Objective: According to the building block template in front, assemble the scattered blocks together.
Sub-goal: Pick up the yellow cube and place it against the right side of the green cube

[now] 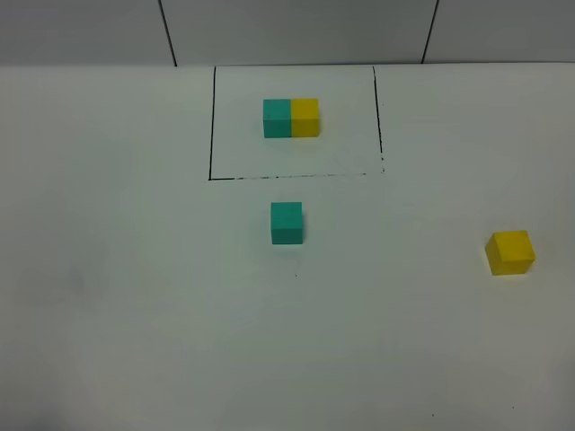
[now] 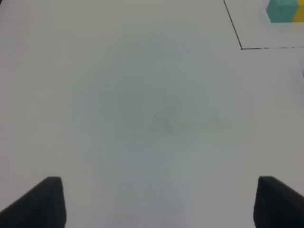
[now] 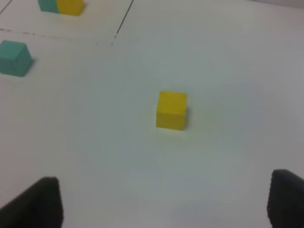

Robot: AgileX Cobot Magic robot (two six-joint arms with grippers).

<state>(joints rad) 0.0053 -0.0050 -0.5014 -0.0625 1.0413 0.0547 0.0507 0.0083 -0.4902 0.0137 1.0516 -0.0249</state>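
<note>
Near the middle of the high view, the teal cube (image 1: 287, 223) sits alone on the white desk (image 1: 135, 314), just below the lower line of the black drawn rectangle (image 1: 212, 126). Well apart from it, at the right edge of the frame and slightly lower, lies the yellow cube (image 1: 510, 252), turned a little askew. Up in the upper centre, inside the rectangle, stands the building block template (image 1: 291, 118): teal on the left and yellow on the right, touching as one short bar. Neither arm shows in the high view. On the left wrist view the left jaws stand wide apart over plain desk, with a corner of the rectangle and the template's teal end at the far edge. On the right wrist view the right jaws also stand wide apart, holding nothing, with the yellow cube ahead of them and clear of both tips.
</note>
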